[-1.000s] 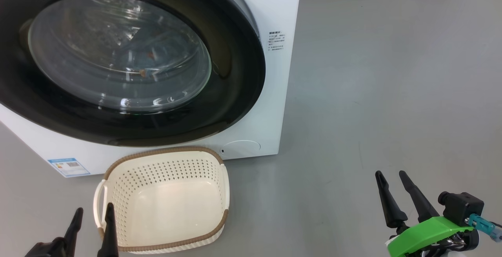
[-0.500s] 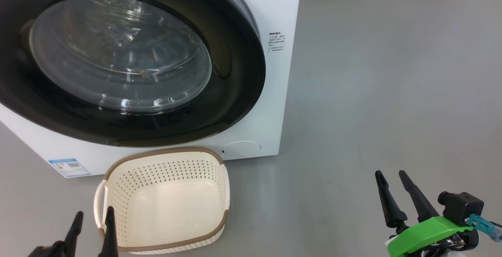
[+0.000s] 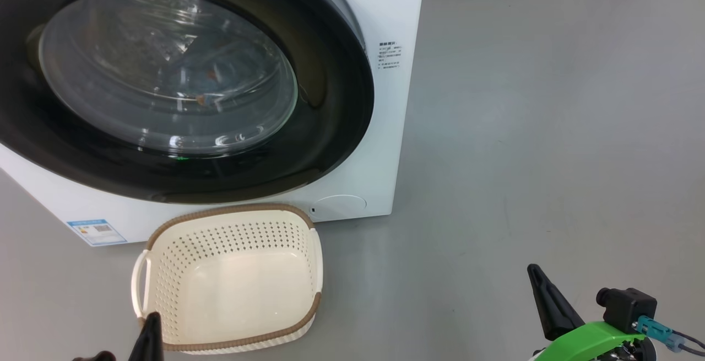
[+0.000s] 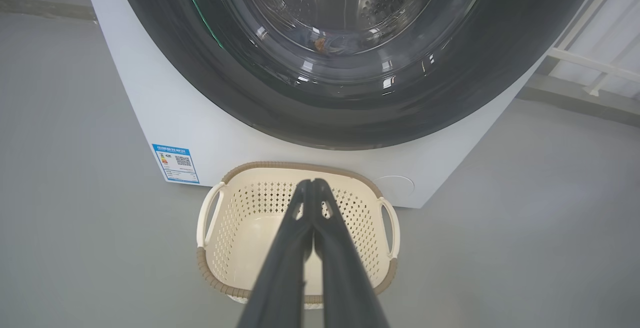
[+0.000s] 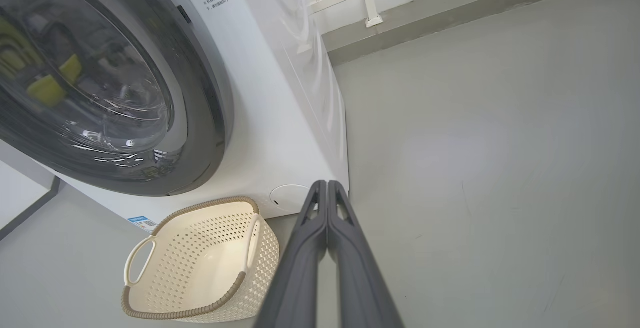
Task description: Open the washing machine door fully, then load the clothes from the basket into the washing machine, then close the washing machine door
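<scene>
Starting on my left: the left gripper (image 4: 312, 184) is pinched shut on nothing, hanging over the near side of the basket (image 3: 231, 207). A blue label sticker (image 3: 96, 231) sits low on the washing machine (image 3: 380, 146). The basket stands on the floor just in front of it, bare inside; it looks light and stiff, with side handles to hook.

Moving across, the washing machine door (image 3: 165, 74) looks closed against the front, and through the glass I catch a scrap of blue and orange-brown, which I take for the clothes (image 4: 330, 43), lying in the drum. They'd be soft and light and easy to pinch. The door is the awkward one: a hinged, heavy-looking thing with a glossy rim I'd expect to be slippery. I'd hook its right edge, though I can't pick out a handle.

Then a round flap (image 3: 340, 205) sits low on the front. On the far right, the right gripper (image 5: 326, 183) is clamped shut and empty over open floor (image 3: 551, 129). The basket sits under the door's sweep.
</scene>
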Motion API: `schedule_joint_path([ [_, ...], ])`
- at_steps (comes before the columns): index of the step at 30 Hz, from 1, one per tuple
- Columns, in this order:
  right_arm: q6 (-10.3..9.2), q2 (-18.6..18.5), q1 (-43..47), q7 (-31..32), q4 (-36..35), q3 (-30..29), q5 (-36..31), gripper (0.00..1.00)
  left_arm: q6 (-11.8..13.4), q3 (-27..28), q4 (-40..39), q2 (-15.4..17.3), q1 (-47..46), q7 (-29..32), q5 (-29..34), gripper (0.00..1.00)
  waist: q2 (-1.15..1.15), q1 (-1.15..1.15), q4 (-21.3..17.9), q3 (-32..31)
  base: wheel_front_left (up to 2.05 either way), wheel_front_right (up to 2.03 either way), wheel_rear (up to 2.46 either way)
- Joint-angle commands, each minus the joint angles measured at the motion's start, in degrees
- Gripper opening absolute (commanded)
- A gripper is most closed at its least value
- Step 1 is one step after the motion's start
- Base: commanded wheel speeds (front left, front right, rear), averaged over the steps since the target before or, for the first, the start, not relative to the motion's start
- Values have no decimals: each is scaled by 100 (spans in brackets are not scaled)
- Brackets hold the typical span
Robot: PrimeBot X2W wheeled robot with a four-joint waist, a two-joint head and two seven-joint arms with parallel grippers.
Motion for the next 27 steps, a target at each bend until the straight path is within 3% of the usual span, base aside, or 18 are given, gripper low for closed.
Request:
schedule_joint_path([
  [1, 0, -34, -53, 46, -109, -34, 149, 0, 0, 47, -105, 64, -23, 47, -165, 0, 0, 1, 8, -6, 0, 0, 0],
  [5, 0, -23, -40, 106, -146, -72, 359, 0, 0, 59, -116, 59, -43, 118, -402, 0, 0, 13, 36, -40, 0, 0, 0],
  [9, 1, -9, -40, 168, -170, -107, 566, 0, 1, 74, -111, 53, -77, 183, -639, 0, 0, 1, 58, -46, 0, 0, 0],
  [27, 2, 58, -41, 453, -302, -270, 1490, 0, -2, 150, -117, 29, -223, 485, -1704, 0, 0, 0, 156, -114, 0, 0, 0],
])
